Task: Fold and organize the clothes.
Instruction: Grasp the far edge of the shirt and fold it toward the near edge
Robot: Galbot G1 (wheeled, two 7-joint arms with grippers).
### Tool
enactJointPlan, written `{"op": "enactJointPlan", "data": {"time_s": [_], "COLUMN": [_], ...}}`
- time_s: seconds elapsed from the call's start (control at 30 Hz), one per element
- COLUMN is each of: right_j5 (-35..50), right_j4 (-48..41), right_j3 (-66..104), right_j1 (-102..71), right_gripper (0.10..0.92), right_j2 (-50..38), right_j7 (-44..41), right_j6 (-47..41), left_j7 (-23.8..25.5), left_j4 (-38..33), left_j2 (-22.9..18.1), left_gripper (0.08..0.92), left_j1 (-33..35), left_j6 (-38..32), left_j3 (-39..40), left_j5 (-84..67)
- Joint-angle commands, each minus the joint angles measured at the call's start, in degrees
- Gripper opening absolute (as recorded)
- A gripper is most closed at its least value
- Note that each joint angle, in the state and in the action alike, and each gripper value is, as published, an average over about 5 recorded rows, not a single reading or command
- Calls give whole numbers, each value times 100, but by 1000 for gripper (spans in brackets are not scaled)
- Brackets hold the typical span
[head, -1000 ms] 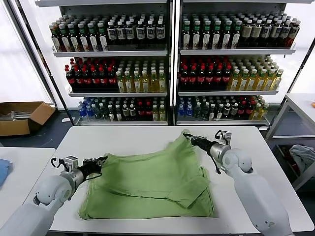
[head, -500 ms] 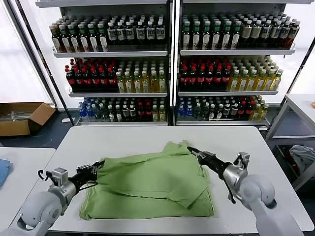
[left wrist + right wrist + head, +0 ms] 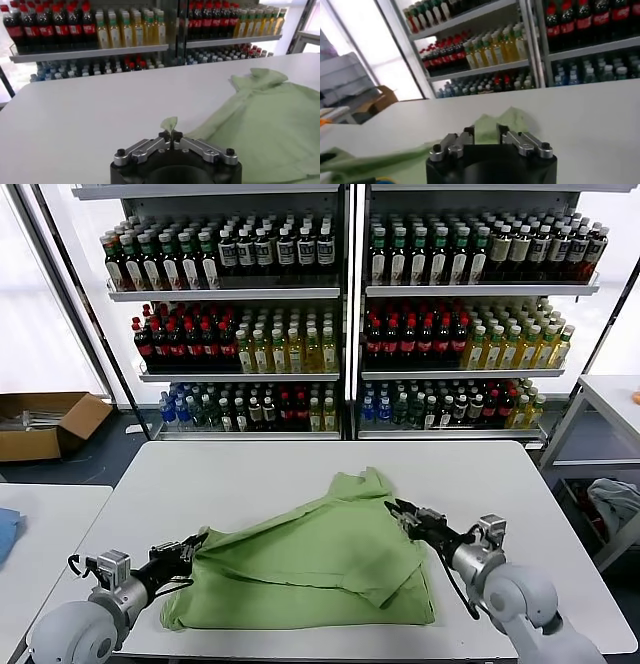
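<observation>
Shelving stocked with rows of bottled drinks [image 3: 345, 334] is standing behind a white surface [image 3: 250, 474], on which the light green T-shirt [image 3: 310, 559] is lying partly folded, with one layer doubled over another and a peaked corner rising at its far edge.

Left pincer [image 3: 190, 546]: it is sitting low over the surface at the near left side of the T-shirt, clenched on the shirt's left edge. In the left wrist view [image 3: 171, 139] the fingers [image 3: 150, 146] are meeting, with a small tuft of green fabric standing up between the tips; the rest of the garment is stretching away from this pincer toward the other arm.

Right pincer [image 3: 402, 512]: it is hovering at the right side of the T-shirt, close above the folded upper layer. In the right wrist view [image 3: 490, 134] its fingers [image 3: 456, 141] are standing apart, released, with green cloth [image 3: 492, 122] lying just ahead of the gap and no fabric gripped between them.

To the left of the left pincer, well apart, a second white table [image 3: 40, 534] is carrying a blue cloth [image 3: 6, 531], and a cardboard box [image 3: 45, 422] is sitting on the floor.
</observation>
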Motion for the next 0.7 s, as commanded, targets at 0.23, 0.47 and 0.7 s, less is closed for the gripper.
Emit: {"op": "enactJointPlan", "data": {"time_s": [0.23,0.47,0.7], "right_j5": [-905,-964,-881], "right_j4": [-2585,-2895,-3159], "right_j3": [-1229,-1453,-1592], "right_j1": [2061,2167,2373], "right_gripper": [638,807,791], "right_j2": [482,765,973], "right_j7": [6,-86,-100], "right_j6": [59,96,96], "left_j7": [40,55,77], "left_j4": [-128,-135,-181], "left_j2": [-13,-10,-20], "left_gripper": [89,89,89], "left_j1": [158,147,155], "left_j6": [-8,-6,-8], "left_j3": [-142,-165,-157], "left_j5": [0,0,0]}}
